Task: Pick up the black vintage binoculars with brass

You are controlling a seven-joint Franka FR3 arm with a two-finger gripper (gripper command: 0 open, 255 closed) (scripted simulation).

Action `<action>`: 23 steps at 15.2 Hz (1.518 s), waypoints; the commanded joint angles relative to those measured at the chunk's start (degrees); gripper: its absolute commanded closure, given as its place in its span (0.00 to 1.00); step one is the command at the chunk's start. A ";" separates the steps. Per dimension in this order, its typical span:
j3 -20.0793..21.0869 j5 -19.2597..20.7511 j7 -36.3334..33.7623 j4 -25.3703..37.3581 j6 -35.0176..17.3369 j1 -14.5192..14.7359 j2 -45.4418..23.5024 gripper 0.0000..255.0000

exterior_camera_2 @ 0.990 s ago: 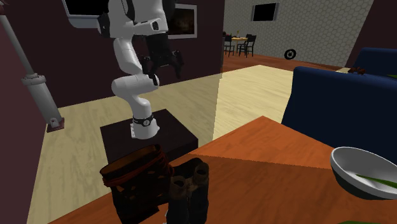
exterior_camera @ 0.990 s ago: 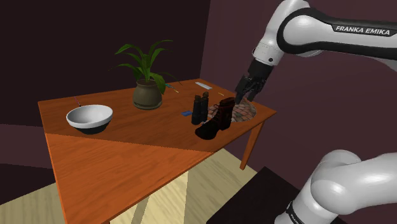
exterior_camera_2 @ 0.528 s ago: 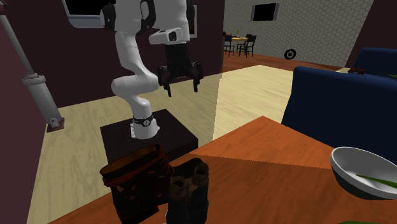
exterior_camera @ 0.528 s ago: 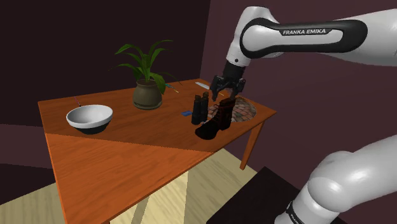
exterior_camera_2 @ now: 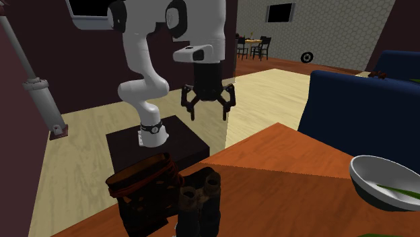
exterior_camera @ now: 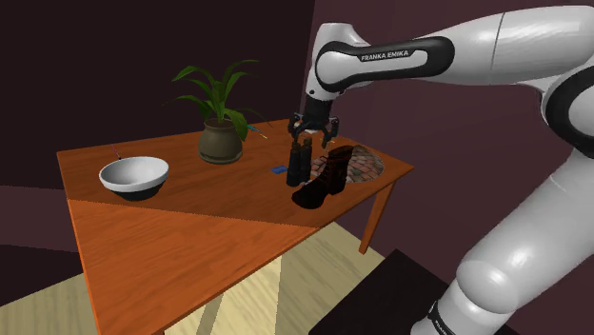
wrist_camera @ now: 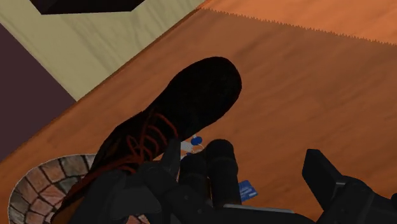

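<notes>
The black binoculars [exterior_camera: 299, 162] stand upright on the orange table [exterior_camera: 190, 228], close beside a dark lace-up boot [exterior_camera: 324, 179]. My gripper [exterior_camera: 312, 133] hangs just above them, open and pointing down. From the second exterior view the binoculars [exterior_camera_2: 200, 202] and the boot [exterior_camera_2: 145, 192] are in the foreground, and the gripper [exterior_camera_2: 208, 108] shows its fingers spread with nothing between them. In the wrist view the binoculars [wrist_camera: 213, 172] lie below the gripper [wrist_camera: 242, 177], nearer one finger, with the boot [wrist_camera: 184, 102] beyond.
A white bowl [exterior_camera: 134, 176] and a potted plant [exterior_camera: 221, 119] stand on the table toward the shoulder view's left. A round brick-patterned mat [exterior_camera: 368, 167] lies behind the boot near the table corner. A small blue item [exterior_camera: 278, 169] lies beside the binoculars. A blue sofa [exterior_camera_2: 357, 114] stands nearby.
The arm has swung toward the shoulder view's left, carrying the gripper from over the mat to just above the binoculars. The fingers have stayed open.
</notes>
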State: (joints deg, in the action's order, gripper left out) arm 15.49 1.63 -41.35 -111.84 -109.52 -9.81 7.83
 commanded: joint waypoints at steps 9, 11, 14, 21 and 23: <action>-1.49 9.77 -23.29 25.67 6.25 0.12 -25.30 0.00; -2.66 10.85 -26.71 31.84 8.48 0.55 -30.26 0.00; -3.30 11.23 -28.23 33.03 7.98 0.69 -32.36 0.00; -3.41 11.48 -28.86 29.26 3.93 0.49 -32.70 0.00; -3.43 11.47 -28.76 29.25 3.92 0.41 -32.70 1.00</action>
State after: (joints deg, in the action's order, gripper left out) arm 12.08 13.09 -70.12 -82.52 -105.54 -9.38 -24.81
